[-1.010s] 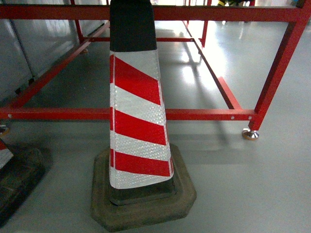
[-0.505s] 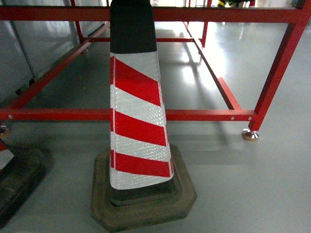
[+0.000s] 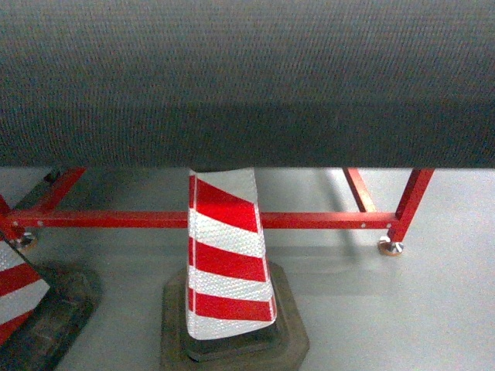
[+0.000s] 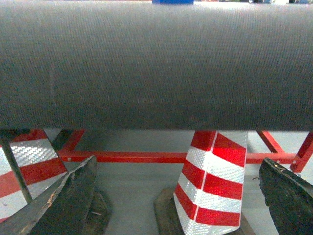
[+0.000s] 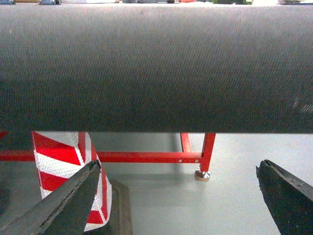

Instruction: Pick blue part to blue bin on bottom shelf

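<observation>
Clearly you are not at the picking step yet: none of the three views shows a blue part, a blue bin or the bottom shelf of a steel rack. What fills the upper part of each view is a dark woven-textured band (image 3: 247, 77), close to the cameras and running edge to edge; what it belongs to, you cannot tell from here. At the very top of the left wrist view a small sliver of blue (image 4: 172, 1) peeks over that band, too little to name.

Below the band you see only grey floor, a red frame (image 3: 309, 220) with a round foot (image 3: 389, 247), and a red-and-white striped cone (image 3: 228, 263) on its dark base; a second cone (image 3: 15, 297) stands at the left edge.

My reading is that you are in the approach or search stage. The next move calls for getting the cameras clear of the band and finding the rack and the part before either arm reaches.

Both arms sit low and look forward, level with the floor. The left gripper (image 4: 178, 208) has its dark fingers (image 4: 63, 200) spread wide with nothing between them; the right gripper (image 5: 176, 205) is the same, fingers (image 5: 66, 203) far apart and holding nothing.
</observation>
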Controlling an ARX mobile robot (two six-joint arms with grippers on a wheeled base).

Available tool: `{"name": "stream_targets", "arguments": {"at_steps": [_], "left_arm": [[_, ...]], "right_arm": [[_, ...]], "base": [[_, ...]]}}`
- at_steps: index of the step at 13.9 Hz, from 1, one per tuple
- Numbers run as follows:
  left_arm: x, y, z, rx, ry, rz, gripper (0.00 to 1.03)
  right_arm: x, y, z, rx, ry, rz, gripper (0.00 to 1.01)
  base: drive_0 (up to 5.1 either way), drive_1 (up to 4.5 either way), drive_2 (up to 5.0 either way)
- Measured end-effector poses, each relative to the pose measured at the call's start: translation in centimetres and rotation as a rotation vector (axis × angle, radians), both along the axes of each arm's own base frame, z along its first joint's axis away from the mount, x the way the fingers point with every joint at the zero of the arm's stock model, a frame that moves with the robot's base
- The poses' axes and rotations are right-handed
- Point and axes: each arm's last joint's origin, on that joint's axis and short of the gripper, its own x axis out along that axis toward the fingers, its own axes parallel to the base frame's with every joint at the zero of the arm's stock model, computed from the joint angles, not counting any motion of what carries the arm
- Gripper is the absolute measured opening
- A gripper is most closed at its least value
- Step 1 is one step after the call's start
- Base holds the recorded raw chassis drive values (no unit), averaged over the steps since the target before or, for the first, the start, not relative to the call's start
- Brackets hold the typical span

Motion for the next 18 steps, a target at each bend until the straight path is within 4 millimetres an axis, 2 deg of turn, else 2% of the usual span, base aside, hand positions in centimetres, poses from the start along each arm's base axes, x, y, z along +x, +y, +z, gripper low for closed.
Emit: {"name": "stream_targets", "arguments": {"at_steps": [18], "left_arm": [[0.0, 0.0, -0.01, 0.0, 0.002, 0.001, 0.98]], "right_arm": [[0.0, 0.0, -0.02, 0.0, 0.002, 0.0, 0.98]], "base": [[0.0, 0.0, 0.0]]}}
